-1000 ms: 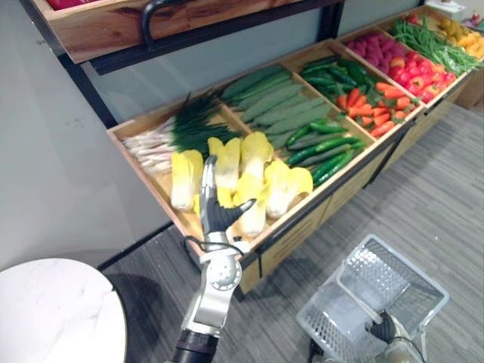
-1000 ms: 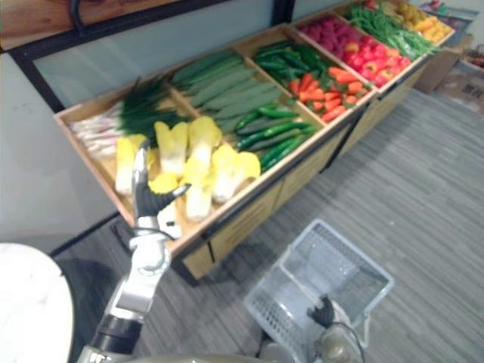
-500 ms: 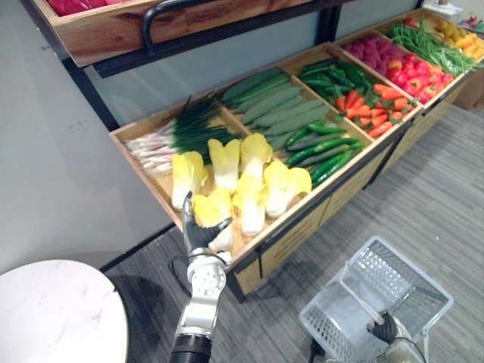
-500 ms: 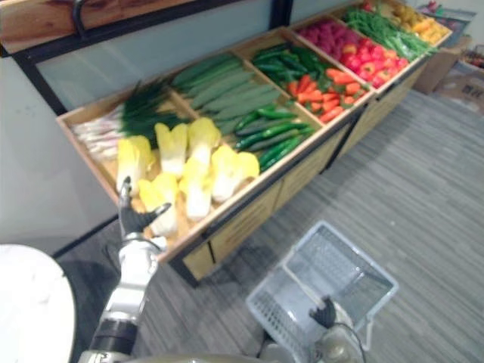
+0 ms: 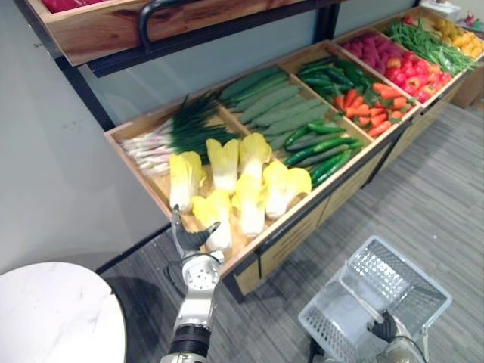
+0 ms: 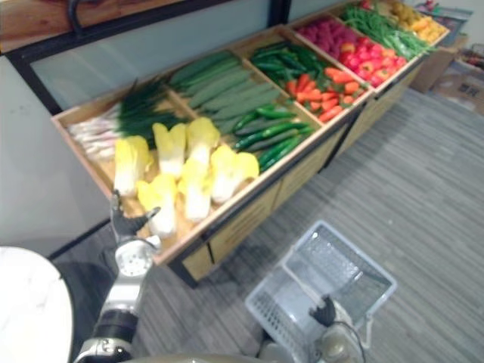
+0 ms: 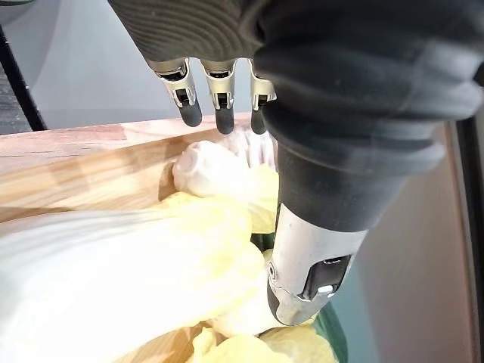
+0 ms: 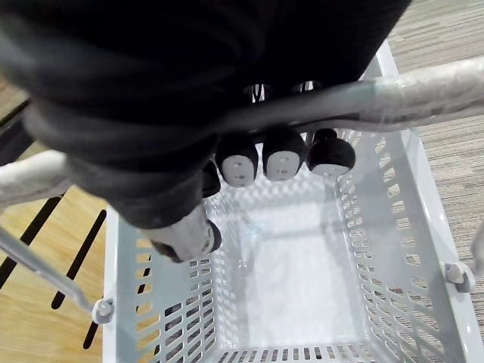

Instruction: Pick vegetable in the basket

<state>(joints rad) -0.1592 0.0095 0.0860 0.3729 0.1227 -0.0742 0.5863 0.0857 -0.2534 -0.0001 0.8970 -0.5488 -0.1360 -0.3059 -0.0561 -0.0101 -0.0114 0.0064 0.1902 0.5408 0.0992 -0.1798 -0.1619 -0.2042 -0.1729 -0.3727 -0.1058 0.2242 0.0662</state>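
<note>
Left hand (image 5: 185, 236): fingers straight and apart, empty, beside front cabbage (image 5: 214, 214) in crate (image 5: 147, 181). Right hand (image 5: 383, 330): curled round basket (image 5: 333, 329) handle (image 8: 423, 94). Risk: a shallow grasp likely lets the smooth cabbage slip.

Head stereo pair: my two eyes look steeply down from slightly apart, sharing the wooden produce stand (image 5: 291, 231), the basket (image 5: 325, 321) and the floor (image 5: 439, 204). Left wrist: looks along my left hand (image 7: 333, 98), very close over the cabbages (image 7: 151, 265). Right wrist: looks past my right hand (image 8: 151, 98), close, down into the basket.
</note>
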